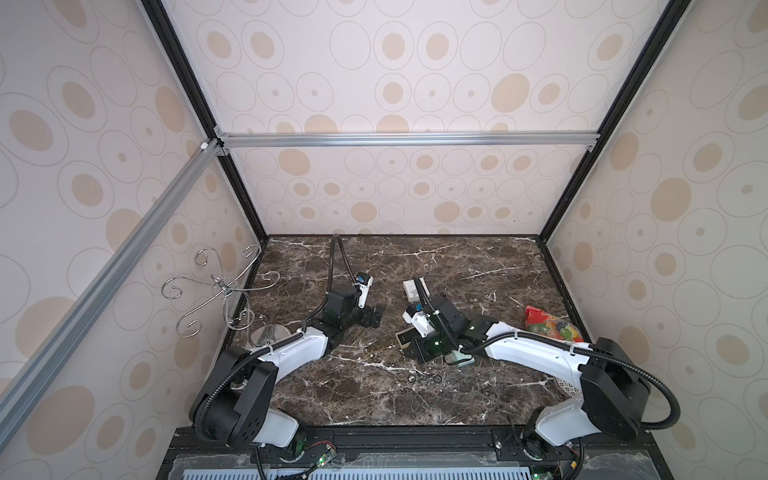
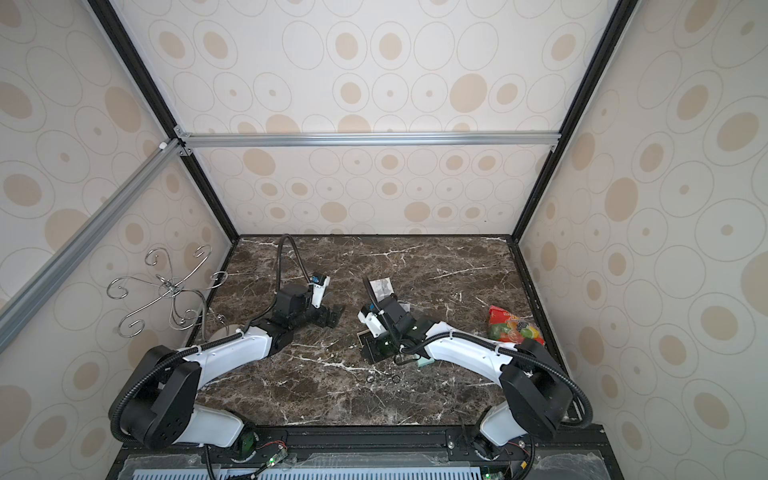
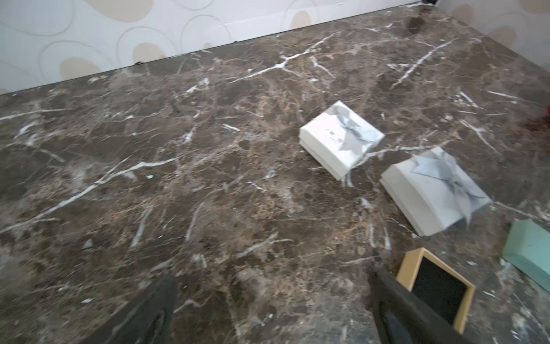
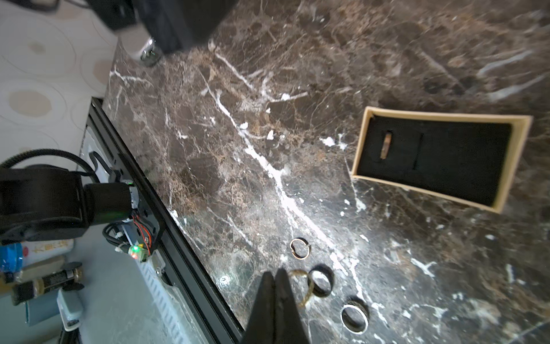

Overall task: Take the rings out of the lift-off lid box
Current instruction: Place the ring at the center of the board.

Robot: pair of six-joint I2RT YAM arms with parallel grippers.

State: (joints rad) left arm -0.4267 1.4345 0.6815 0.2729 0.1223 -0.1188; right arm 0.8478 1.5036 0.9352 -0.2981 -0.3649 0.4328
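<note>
Pressed-together black tips of the right gripper [image 4: 274,272] filled the near edge of the right wrist view, clenched. A thin gold ring [image 4: 304,288] showed just beside them against the marble tabletop [image 4: 238,149]; whether it touched them or was held by them could not be told. Three more rings lay loose close by: a thin open hoop [image 4: 300,248], a dark band [image 4: 320,283] and a silver-rimmed band [image 4: 354,318]. Farther off sat the lidless tan box [image 4: 446,115], and one bronze ring [image 4: 386,146] was not yet out, standing on edge in a slit of the black foam insert [image 4: 464,160] with only its upper arc showing. The left gripper [image 3: 268,306] hung near that box over bare marble, its fingers spread wide and empty. The bronze ring looked very light, rigid and smooth, so it would likely slip from a loose pinch and roll or skid if dropped on the hard stone. The best hold appeared to be across the exposed arc, one fingertip on each flat face in line with the slit, followed by a straight pull upward. The foam probably gripped the ring gently, and the cardboard box seemed light enough to rise with it unless its wall was steadied.
</note>
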